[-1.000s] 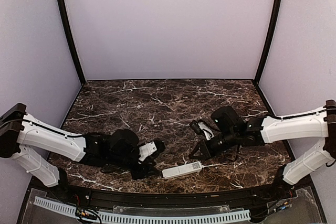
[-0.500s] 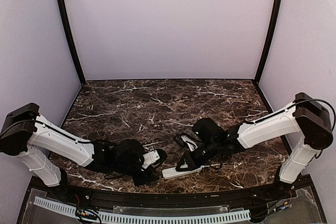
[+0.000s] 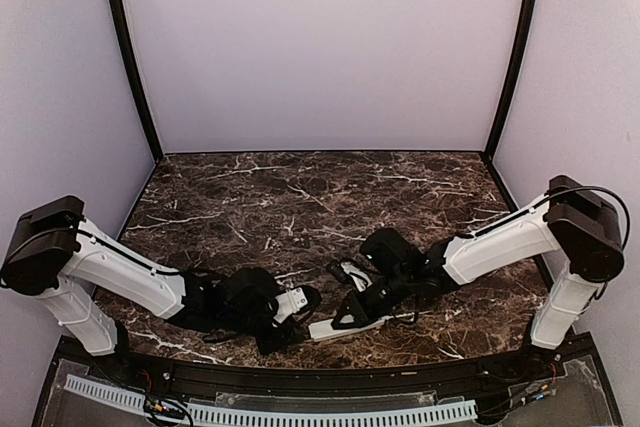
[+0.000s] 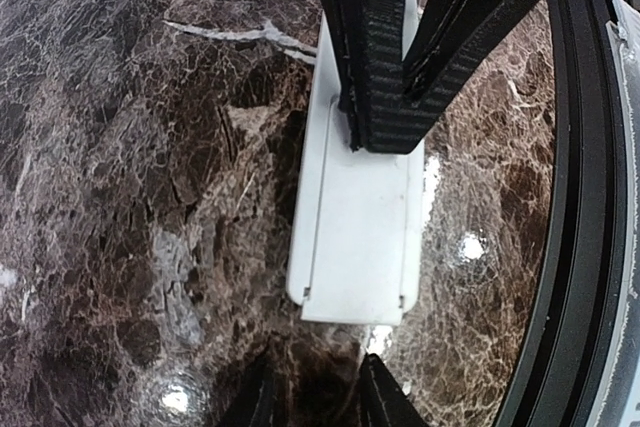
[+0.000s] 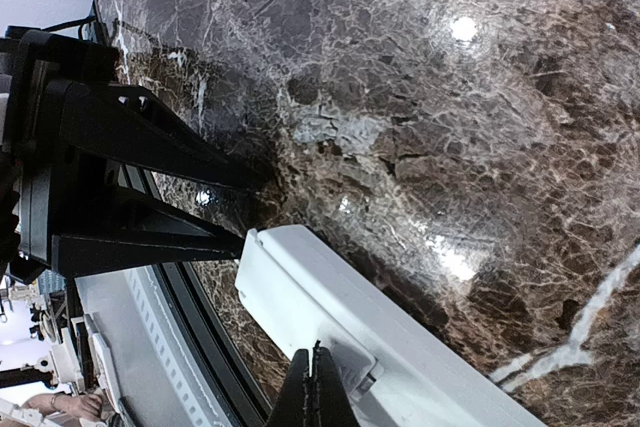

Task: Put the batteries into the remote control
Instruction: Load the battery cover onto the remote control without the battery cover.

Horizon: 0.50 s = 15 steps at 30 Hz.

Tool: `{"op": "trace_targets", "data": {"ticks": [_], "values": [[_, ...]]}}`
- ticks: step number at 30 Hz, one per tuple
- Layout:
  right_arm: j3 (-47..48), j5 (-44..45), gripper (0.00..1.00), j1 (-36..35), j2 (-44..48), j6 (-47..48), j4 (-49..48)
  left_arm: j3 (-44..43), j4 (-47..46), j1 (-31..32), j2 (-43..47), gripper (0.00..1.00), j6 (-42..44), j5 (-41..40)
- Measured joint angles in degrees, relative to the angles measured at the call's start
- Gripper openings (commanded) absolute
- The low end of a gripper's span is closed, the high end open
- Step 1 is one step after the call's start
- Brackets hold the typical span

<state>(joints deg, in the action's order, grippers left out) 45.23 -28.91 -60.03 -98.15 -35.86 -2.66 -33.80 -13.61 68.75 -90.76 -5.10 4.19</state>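
Remote control point(image 3: 345, 325), a slim white bar lying flat on the marble table point(image 3: 300, 197) near its front edge, sits between my two arms, its plain back face up. My right gripper point(image 3: 350, 314) presses down on it with jaws fully shut, holding nothing; my left gripper point(image 3: 292, 325) hovers just off its end, jaws partly open and empty. I judge the cover-opening step in hand; next I need a steady slide, and no batteries are visible.

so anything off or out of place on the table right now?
No batteries visible in any view, though the task needs them. The remote control lies flat near the table's front edge, right gripper shut and pressing on it, left gripper at its end. No damage.
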Motion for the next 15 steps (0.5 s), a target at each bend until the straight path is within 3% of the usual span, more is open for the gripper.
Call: {"op": "trace_targets", "data": {"ticks": [15], "values": [[0.04,0.57,0.0,0.0,-0.22,0.0,-0.39,-1.99,-0.09,0.0,-1.62,0.21,1.62,-0.2]]}}
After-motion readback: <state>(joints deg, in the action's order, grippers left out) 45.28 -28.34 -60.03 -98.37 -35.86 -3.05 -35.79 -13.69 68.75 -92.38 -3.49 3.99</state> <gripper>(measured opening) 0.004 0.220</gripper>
